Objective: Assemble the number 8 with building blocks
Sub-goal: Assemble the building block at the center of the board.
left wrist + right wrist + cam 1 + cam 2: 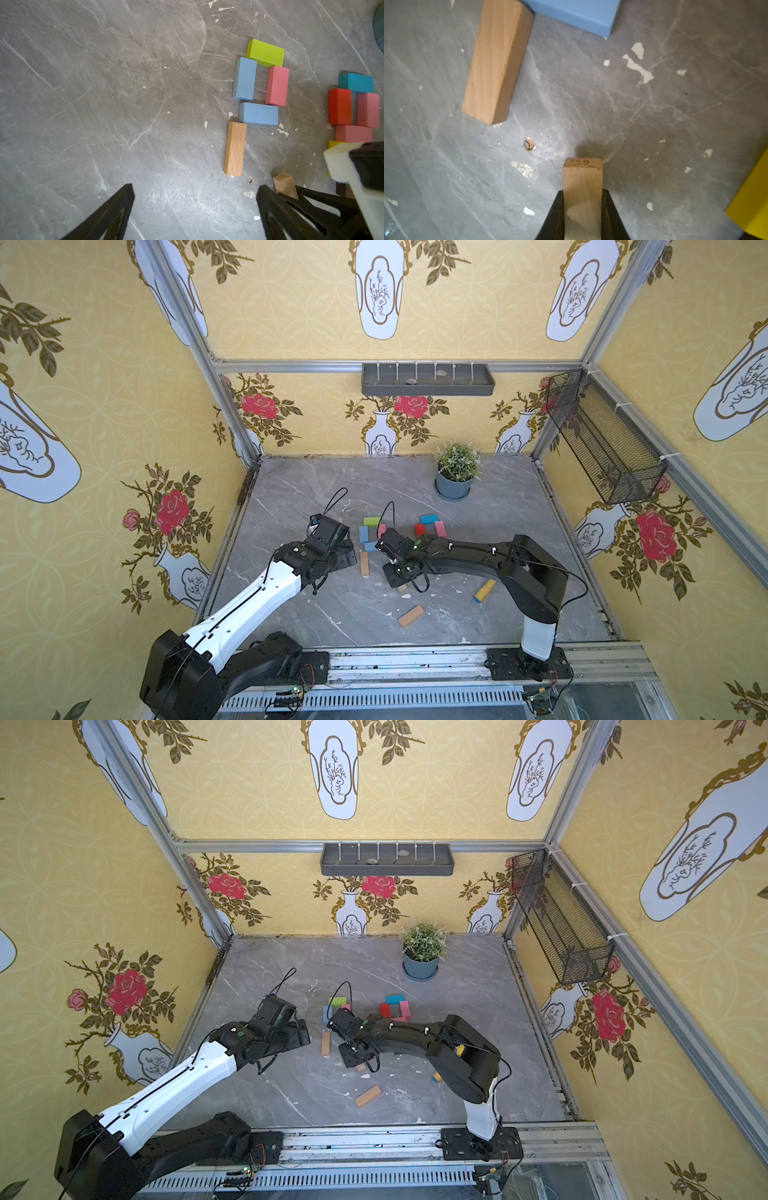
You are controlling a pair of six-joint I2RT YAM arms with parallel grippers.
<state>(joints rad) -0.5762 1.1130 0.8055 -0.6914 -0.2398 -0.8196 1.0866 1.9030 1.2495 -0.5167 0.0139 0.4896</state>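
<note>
Bare grained wood is seen on the tan block (pixel 582 187). The blue block (pixel 258 113) is painted matt, and the marbled tabletop (pixel 104 104) is scuffed and chipped.

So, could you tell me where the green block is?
In a top view, the green block lies left of centre, beyond a blue block and a pink block.
</note>
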